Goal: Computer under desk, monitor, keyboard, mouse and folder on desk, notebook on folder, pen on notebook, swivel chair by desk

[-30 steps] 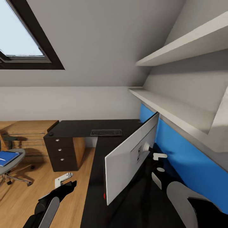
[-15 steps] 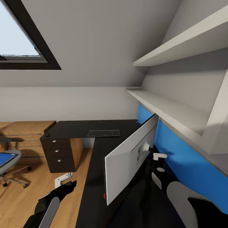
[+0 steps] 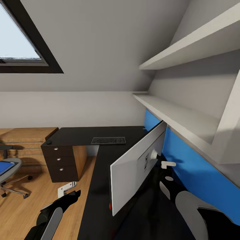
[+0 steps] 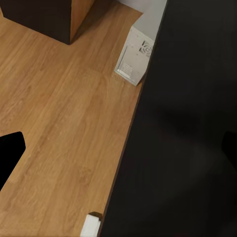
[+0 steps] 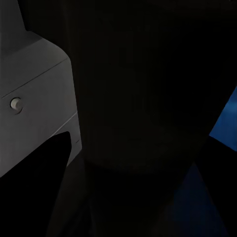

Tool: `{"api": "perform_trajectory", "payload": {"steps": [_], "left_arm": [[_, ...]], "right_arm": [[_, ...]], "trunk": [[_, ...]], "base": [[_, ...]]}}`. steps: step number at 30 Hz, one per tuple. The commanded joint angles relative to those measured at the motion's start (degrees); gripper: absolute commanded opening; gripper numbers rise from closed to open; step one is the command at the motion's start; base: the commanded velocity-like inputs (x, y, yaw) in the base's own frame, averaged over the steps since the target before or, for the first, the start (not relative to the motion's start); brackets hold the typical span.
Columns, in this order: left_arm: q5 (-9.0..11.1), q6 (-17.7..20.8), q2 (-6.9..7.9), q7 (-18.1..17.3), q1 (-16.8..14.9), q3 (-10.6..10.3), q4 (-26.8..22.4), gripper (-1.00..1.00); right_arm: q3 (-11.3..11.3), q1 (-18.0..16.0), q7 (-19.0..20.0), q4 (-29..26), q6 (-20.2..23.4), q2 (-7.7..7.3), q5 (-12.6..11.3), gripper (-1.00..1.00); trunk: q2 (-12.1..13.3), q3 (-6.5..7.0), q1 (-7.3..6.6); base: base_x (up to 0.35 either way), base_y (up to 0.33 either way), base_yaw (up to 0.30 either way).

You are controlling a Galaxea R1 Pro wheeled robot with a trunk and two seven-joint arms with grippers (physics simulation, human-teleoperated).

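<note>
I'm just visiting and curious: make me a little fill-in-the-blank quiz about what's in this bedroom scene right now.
1. The keyboard lies on top of the black ____.
2. The wall panel behind the monitor is coloured ____.
3. The blue folder rests on the seat of the swivel ____.
4. The white computer stands on the wooden ____.

Missing words: desk; blue; chair; floor

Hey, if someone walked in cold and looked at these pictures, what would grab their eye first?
Probably the monitor, its pale back tilted above the black L-shaped desk beside the bright blue wall panel. Next, the keyboard on the desk's far wing, and the swivel chair with a blue folder on its seat at the far left.
</note>
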Motion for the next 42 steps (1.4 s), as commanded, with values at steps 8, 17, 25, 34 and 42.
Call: {"api": "perform_trajectory", "payload": {"steps": [8, 17, 25, 34, 42], "left_arm": [[0.59, 0.13, 0.02, 0.52, -0.04, -0.04, -0.07, 1.0], [0.61, 0.16, 0.02, 0.54, -0.04, 0.01, -0.07, 1.0], [0.61, 0.16, 0.02, 0.55, -0.04, 0.02, -0.07, 1.0], [0.61, 0.16, 0.02, 0.54, -0.04, -0.03, -0.07, 1.0], [0.61, 0.16, 0.02, 0.51, -0.04, -0.01, -0.07, 1.0]], "right_arm": [[-0.35, -0.1, -0.19, -0.04, -0.14, 0.02, 0.9, -1.0], [-0.35, -0.1, -0.19, -0.04, -0.11, 0.07, 0.9, -1.0], [-0.29, -0.1, -0.19, -0.04, 0.06, 0.1, 0.9, 1.0], [-0.27, -0.1, -0.19, -0.04, 0.06, 0.1, 0.9, 1.0], [-0.26, -0.1, -0.18, -0.04, 0.01, 0.1, 0.91, 1.0]], "trunk": [[-0.1, -0.09, 0.01], [-0.1, -0.09, 0.01], [-0.1, -0.09, 0.01], [-0.1, -0.09, 0.01], [-0.1, -0.09, 0.01]], "base": [[0.0, -0.068, 0.0], [0.0, -0.012, 0.0], [0.0, 0.0, 0.0], [0.0, 0.0, 0.0], [-0.005, 0.0, 0.0]]}}
